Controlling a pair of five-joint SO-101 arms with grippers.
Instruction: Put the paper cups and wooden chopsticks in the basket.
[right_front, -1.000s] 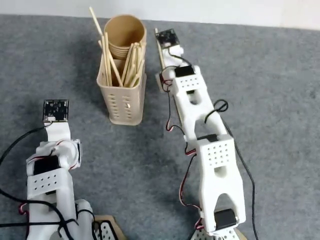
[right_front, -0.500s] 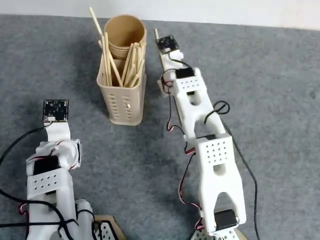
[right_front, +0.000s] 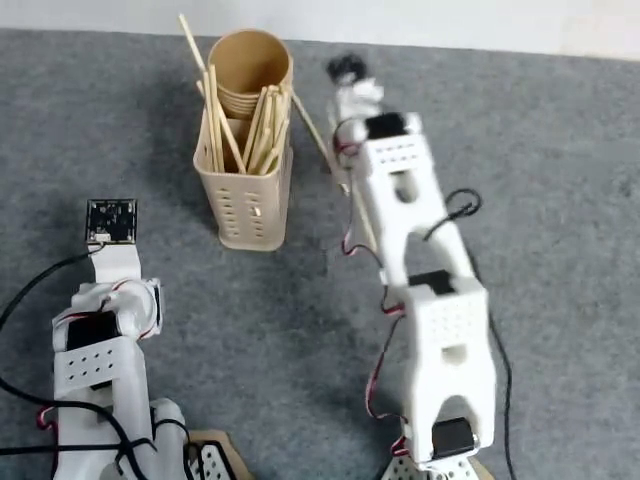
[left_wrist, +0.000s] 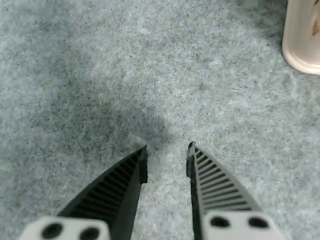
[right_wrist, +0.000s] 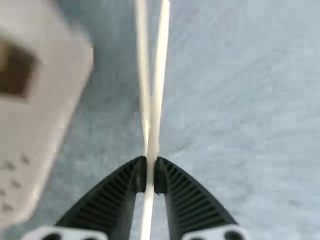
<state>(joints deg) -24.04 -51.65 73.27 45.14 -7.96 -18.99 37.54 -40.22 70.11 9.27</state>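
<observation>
Chopsticks (right_wrist: 156, 75), a pair, are pinched between the closed jaws of my right gripper (right_wrist: 150, 170), just beside the basket (right_wrist: 35, 125). Seen from above, the pair slants under my right arm (right_front: 400, 190), its far end near the basket's rim; I cannot tell whether it touches. The basket stands upright on the grey carpet (left_wrist: 100, 75), holding stacked paper cups (right_front: 250, 62) and other chopsticks (right_front: 215, 125). My left gripper (left_wrist: 166, 152) hangs over bare carpet, near the basket, jaws parted and holding nothing.
</observation>
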